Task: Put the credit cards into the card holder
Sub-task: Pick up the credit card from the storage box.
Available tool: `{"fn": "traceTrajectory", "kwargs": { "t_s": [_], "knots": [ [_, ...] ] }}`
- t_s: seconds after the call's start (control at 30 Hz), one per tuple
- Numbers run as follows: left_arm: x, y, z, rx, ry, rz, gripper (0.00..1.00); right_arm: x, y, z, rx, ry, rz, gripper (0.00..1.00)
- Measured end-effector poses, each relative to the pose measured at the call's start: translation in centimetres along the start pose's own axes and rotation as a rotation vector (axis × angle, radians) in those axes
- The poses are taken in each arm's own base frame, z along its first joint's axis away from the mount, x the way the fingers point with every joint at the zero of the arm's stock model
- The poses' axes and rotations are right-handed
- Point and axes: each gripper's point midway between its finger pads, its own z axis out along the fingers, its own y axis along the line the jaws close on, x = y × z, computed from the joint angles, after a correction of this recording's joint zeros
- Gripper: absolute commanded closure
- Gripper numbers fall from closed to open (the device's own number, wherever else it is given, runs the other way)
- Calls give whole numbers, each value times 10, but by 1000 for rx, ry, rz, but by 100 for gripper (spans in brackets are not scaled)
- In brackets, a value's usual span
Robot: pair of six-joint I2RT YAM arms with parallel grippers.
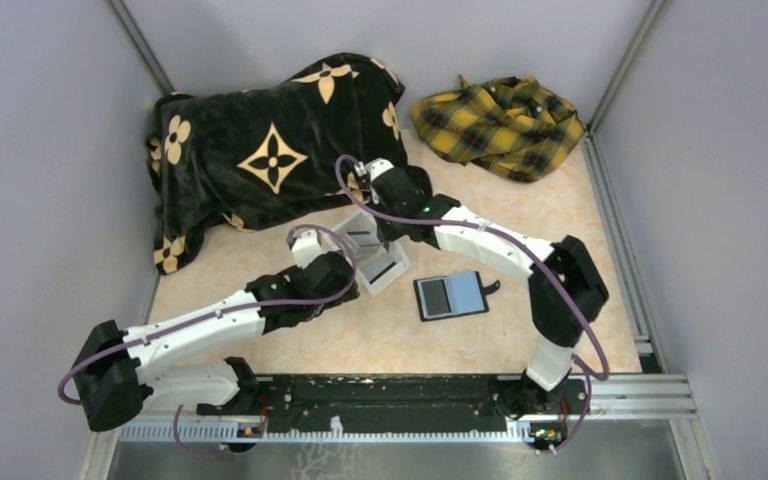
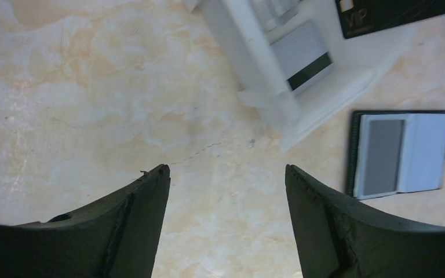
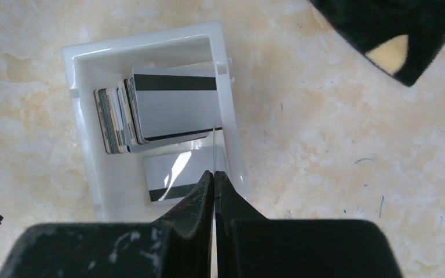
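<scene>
Spreading across every view, the pale marbled bench (image 1: 360, 340) is carrying a black plush blanket with gold flower motifs (image 1: 260, 140) and a crumpled yellow plaid cloth (image 1: 500, 125) at its far side, only the cloth well apart from the work. Near the middle, the white open-top plastic box (image 3: 150, 40) is holding the credit cards (image 3: 174, 110), thin grey and dark plastic rectangles stacked on edge, with one more grey card lying flat beside them. The small black bifold card holder with grey inner slots (image 1: 450, 296) is lying open on the bench just beside the box; whether its slots are holding anything I cannot tell. The left claw (image 2: 226, 169) is hanging over bare bench near the box, fingers wide apart, gripping nothing. The right claw (image 3: 214, 174) is moving above the box with its fingers pressed together on what is looking like a single thin card (image 3: 214, 147) seen edge-on, so the step in hand is reading as the pick of one card. Next, that card is needing a carry to the holder and an edge-first slide into a slot, perhaps with the left claw pinning the loose holder.
</scene>
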Motion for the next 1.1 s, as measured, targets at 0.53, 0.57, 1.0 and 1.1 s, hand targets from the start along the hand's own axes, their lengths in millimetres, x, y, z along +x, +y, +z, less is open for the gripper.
{"fn": "traceTrajectory", "kwargs": {
  "t_s": [0.53,0.57,1.0,1.1],
  "knots": [
    [-76,-88,-66,282,53,-310,33,-12,-1,-156,-25,-473,21,100],
    [-78,-94,-71,305,67,-335,33,-6,-1,-162,-26,-490,19,100],
    [-78,-152,-110,554,268,-530,36,19,26,-201,-14,-614,-72,100],
    [-77,-157,-112,573,295,-548,36,20,32,-209,-4,-634,-97,100]
  ]
}}
